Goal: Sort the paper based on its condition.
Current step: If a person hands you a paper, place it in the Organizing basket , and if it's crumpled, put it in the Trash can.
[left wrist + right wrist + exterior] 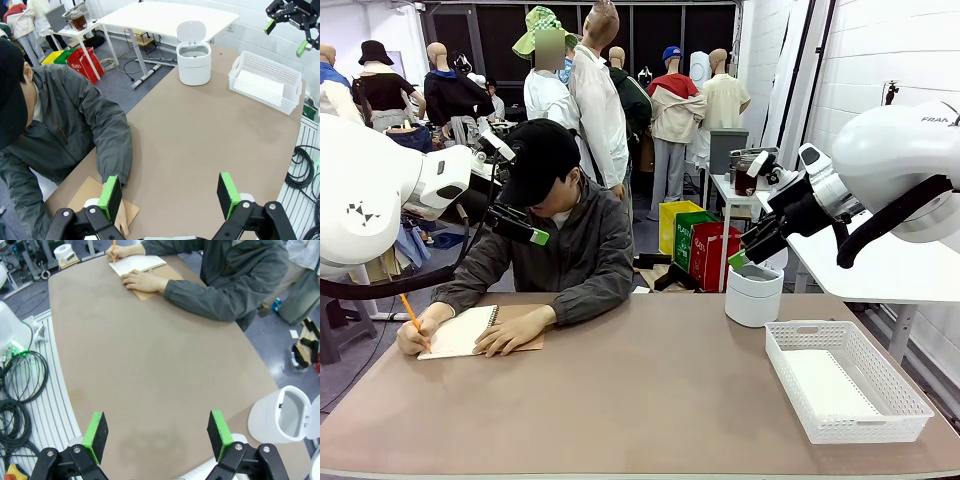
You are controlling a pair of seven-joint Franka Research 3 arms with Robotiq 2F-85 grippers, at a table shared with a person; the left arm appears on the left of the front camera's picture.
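paper (260, 86): seemingly flat in basket (295, 82) | left hand (170, 197) released, raised | right hand (156, 432) released, raised

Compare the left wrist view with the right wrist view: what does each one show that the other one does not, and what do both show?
Left wrist view alone: the white basket with white sheets lying in it, the right tool hanging open above the basket, and the left tool, open, above the table.

Right wrist view alone: the open notebook, the person's hand writing in it with an orange pencil.

Both: the brown table, the white bin with its lid up, and the person's grey sleeve.
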